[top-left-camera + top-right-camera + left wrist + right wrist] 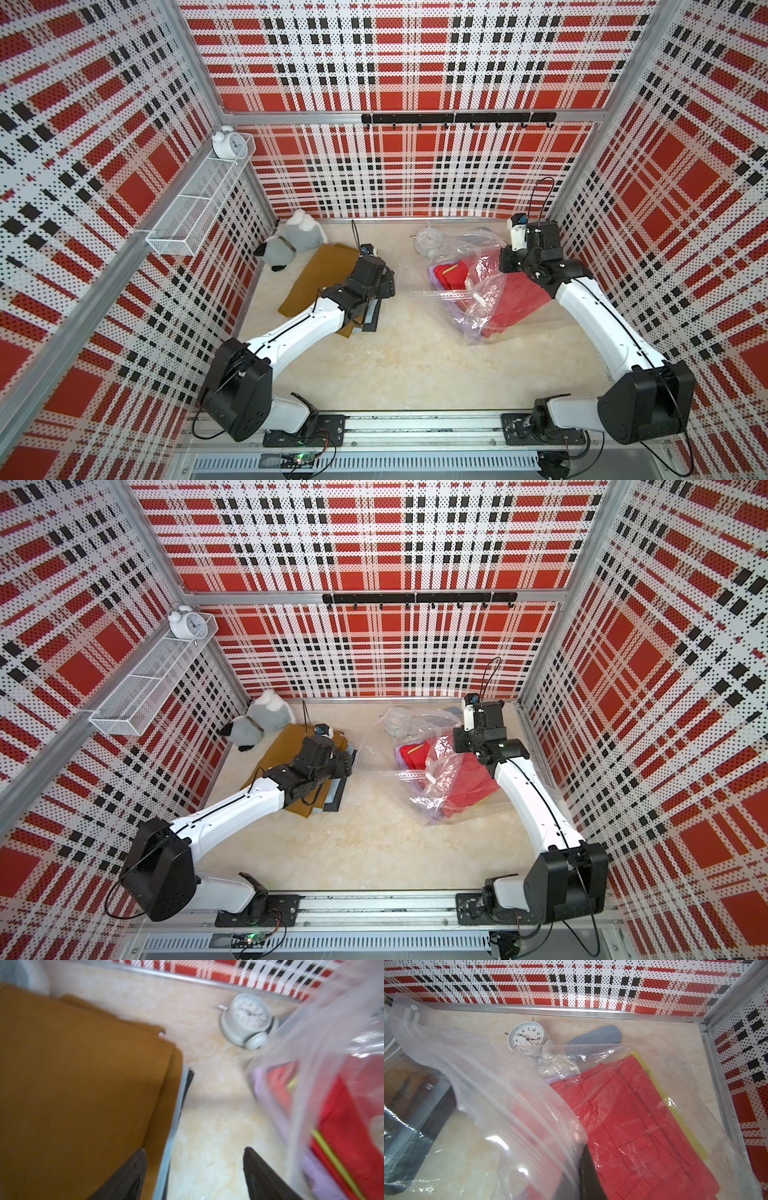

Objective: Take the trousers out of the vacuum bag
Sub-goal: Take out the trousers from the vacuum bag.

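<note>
Both top views are bright and evenly lit from above, sharp in the middle, with the frame posts point(195, 62) bowed by wide-angle distortion toward the edges. Shadows on the pale tabletop point(415, 365) are soft and faint. The left wrist view is smeared by motion blur: the mustard-brown trousers point(72, 1084), alarm clock point(247, 1020) and vacuum bag point(322, 1032) lack crisp edges. The right wrist view is sharper, its clock face readable, though white glare flecks the bag's film and hazes the red trousers point(633, 1115)
</note>
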Controlling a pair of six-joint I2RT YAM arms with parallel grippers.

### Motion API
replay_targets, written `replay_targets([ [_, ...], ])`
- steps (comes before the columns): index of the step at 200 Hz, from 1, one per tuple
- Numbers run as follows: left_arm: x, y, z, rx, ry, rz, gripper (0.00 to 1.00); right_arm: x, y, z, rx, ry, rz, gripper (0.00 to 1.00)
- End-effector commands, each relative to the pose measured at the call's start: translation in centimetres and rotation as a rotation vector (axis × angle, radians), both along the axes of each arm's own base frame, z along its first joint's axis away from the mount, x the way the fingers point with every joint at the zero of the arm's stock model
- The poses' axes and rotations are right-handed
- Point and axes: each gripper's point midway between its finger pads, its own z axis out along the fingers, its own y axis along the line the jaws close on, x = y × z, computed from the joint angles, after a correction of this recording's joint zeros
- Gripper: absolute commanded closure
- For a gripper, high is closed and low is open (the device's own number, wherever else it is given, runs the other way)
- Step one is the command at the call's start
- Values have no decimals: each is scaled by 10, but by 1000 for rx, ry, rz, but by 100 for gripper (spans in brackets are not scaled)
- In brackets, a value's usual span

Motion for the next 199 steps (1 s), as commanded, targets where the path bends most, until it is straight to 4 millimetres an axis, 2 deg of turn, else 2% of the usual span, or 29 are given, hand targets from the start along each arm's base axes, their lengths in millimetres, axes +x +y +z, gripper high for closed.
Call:
replay_targets([
  [1, 12, -45, 59, -68, -149, -113, 24, 1, -6, 12, -2, -33, -15, 100],
  [25, 8, -88, 87, -113, -198, -228, 24, -1, -5, 16, 1, -39, -12, 100],
  [56, -1, -131, 92, -117, -216, -360, 24, -2, -3, 21, 1, -49, 4, 100],
  [74, -1, -149, 81, -169, -182, -401, 25, -4, 2, 27, 11, -66, 36, 100],
  [87, -2, -161, 65, -218, -136, -420, 26, -7, 8, 37, 23, -94, 78, 100],
  [108, -4, -178, 38, -246, -73, -443, 27, -15, 20, 65, 36, -179, 153, 100],
  [142, -6, -198, 10, -325, 4, -456, 27, -29, 36, 98, 64, -276, 245, 100],
  [199, -7, -217, -35, -405, 124, -460, 29, -47, 64, 114, 27, -318, 358, 100],
])
